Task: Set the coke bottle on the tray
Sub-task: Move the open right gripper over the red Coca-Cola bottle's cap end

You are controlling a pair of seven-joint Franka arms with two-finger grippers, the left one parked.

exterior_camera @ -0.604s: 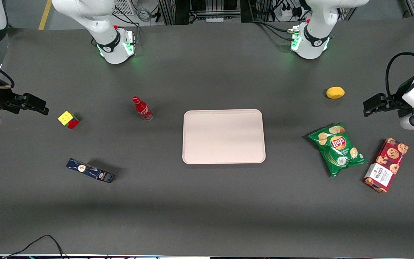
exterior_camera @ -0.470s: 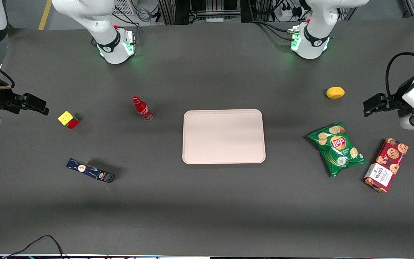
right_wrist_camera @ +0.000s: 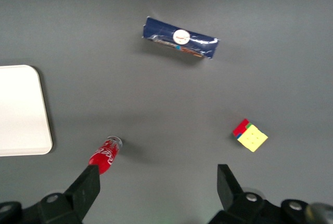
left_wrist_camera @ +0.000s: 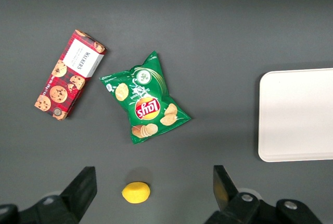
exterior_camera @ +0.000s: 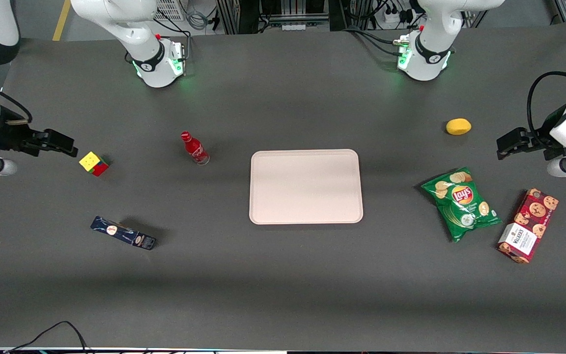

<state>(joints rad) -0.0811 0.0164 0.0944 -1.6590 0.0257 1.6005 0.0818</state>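
The coke bottle (exterior_camera: 195,147), small and red with a red cap, stands upright on the dark table between the Rubik's cube (exterior_camera: 94,163) and the tray (exterior_camera: 305,187). The tray is large, flat, pale pinkish-beige and holds nothing. My right gripper (exterior_camera: 69,147) hangs open and empty above the working arm's end of the table, close beside the cube and well apart from the bottle. In the right wrist view the bottle (right_wrist_camera: 105,154) shows just beside one finger of the open gripper (right_wrist_camera: 158,179), with a tray corner (right_wrist_camera: 21,109) near it.
A dark blue oblong box (exterior_camera: 123,232) lies nearer the front camera than the cube; it also shows in the right wrist view (right_wrist_camera: 180,37), as does the cube (right_wrist_camera: 250,135). A lemon (exterior_camera: 458,126), chips bag (exterior_camera: 461,202) and cookie box (exterior_camera: 527,225) lie toward the parked arm's end.
My right gripper has moved a little toward the Rubik's cube and the bottle. The bottle, the tray and the other objects have not moved.
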